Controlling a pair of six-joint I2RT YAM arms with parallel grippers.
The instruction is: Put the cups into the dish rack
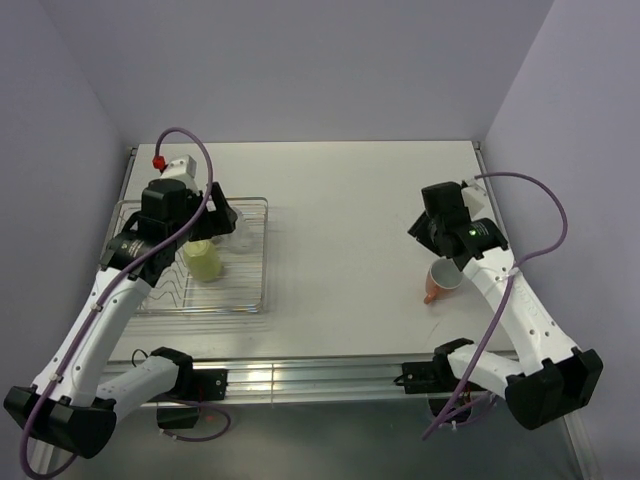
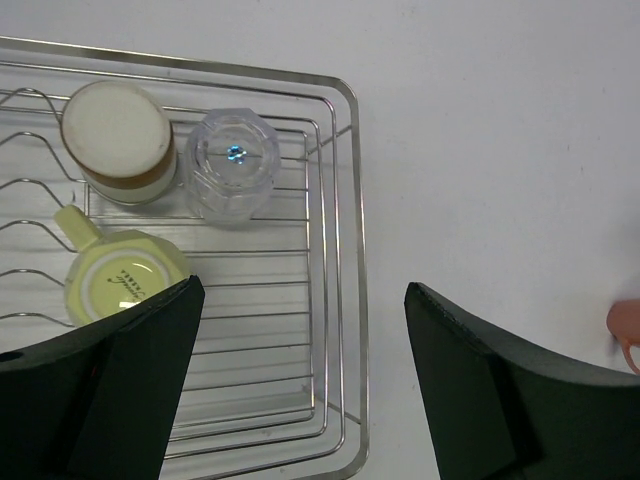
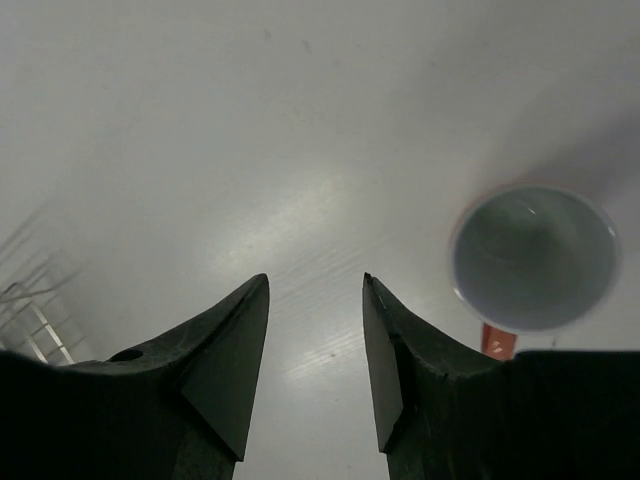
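Note:
The silver wire dish rack (image 1: 255, 290) sits at the left of the table. In the left wrist view the rack (image 2: 345, 200) holds a brown-and-cream cup (image 2: 118, 140) upside down, a clear glass tumbler (image 2: 232, 165) and a pale yellow-green mug (image 2: 120, 285). My left gripper (image 1: 228, 218) hovers over the rack's right part, open and empty (image 2: 303, 290). A salmon-orange mug (image 1: 441, 280) stands upright on the table at the right. My right gripper (image 1: 432, 240) is just behind and left of the mug (image 3: 533, 255), open and empty (image 3: 315, 280). Other tumblers are not in view.
Grey walls close in the white table (image 1: 340, 220) at the back and sides. A metal rail (image 1: 300, 380) runs along the near edge by the arm bases. The salmon mug's edge shows at the far right of the left wrist view (image 2: 628, 330).

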